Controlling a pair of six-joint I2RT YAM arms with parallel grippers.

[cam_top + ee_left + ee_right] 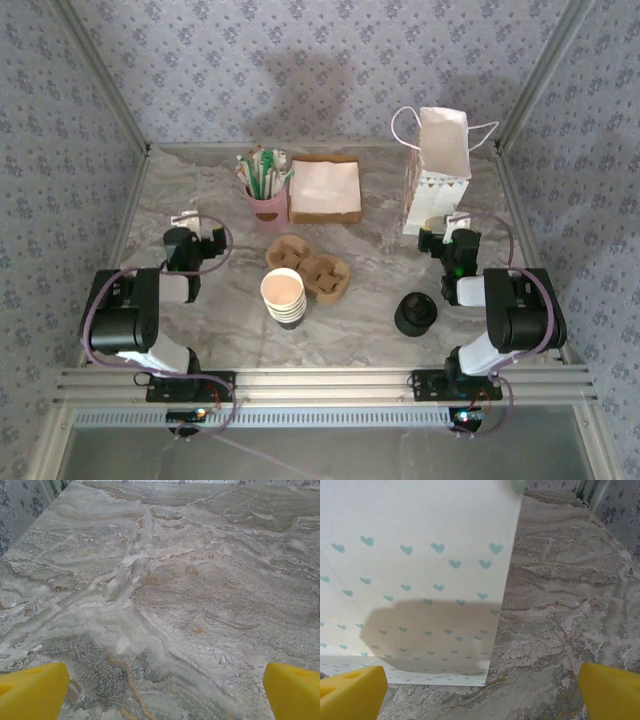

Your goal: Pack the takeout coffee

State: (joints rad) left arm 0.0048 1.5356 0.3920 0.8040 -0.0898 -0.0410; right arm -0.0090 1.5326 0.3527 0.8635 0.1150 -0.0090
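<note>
Now the left claw (161,692) and right claw (481,692) gape empty — the left should reach right and toward the near edge to the cup stack (283,293), pinching one cup.

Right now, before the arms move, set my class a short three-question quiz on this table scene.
1. True or false: the left gripper and the right gripper are both open.
2. What stands directly in front of the right gripper? A bag; B napkins; C cup stack.
3. What colour is the straw cup?
Key: 1 true; 2 A; 3 pink.
</note>
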